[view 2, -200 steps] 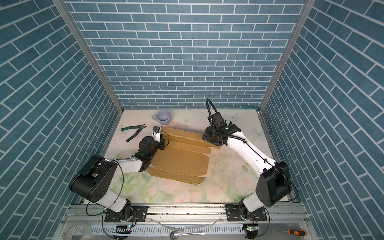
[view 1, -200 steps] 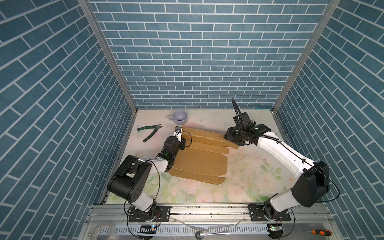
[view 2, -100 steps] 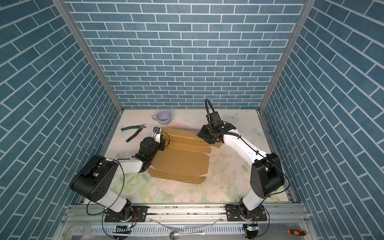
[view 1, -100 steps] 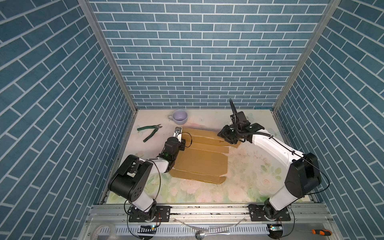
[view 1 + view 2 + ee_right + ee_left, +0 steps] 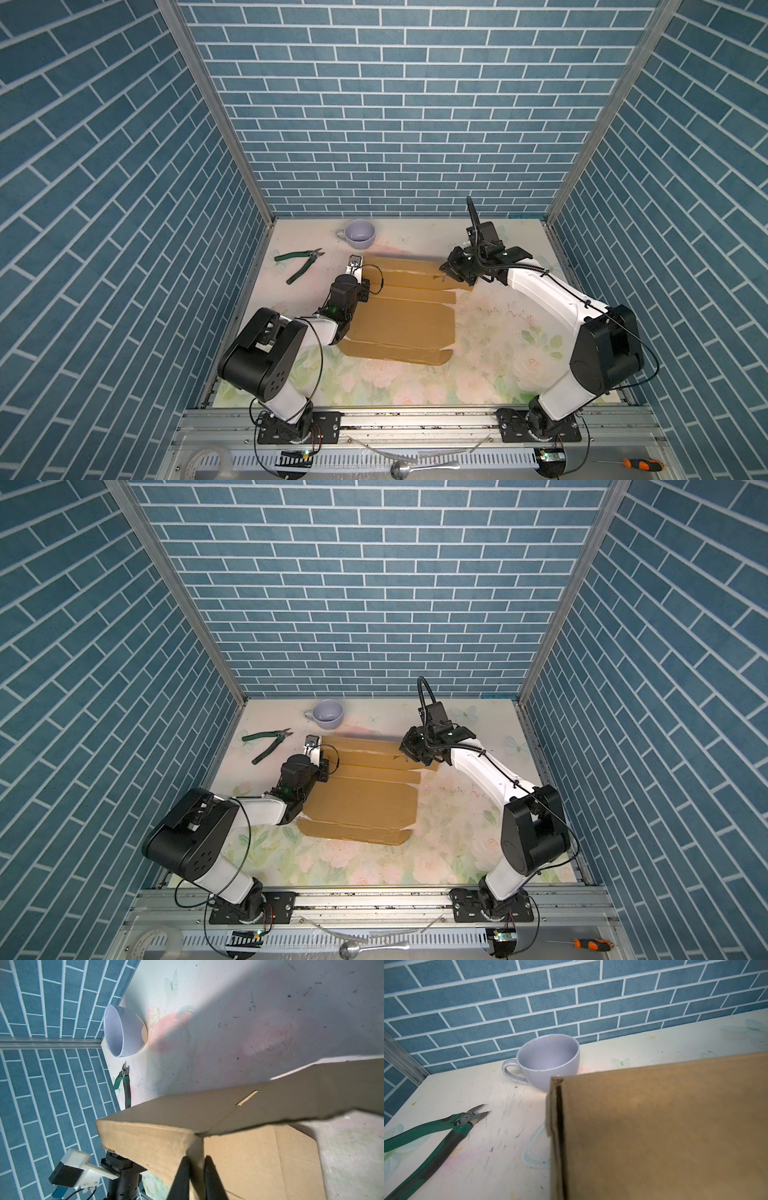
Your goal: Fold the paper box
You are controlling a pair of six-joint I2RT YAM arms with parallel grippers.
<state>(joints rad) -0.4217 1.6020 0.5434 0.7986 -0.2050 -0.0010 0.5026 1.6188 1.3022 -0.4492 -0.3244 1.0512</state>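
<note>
Closing on paper box (image 5: 158, 1111) edge, R hand (image 5: 196, 1159)

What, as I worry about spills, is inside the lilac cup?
Nothing shows inside the lilac cup, only its bare speckled wall. In the left wrist view, the paper box hides its foot.
</note>
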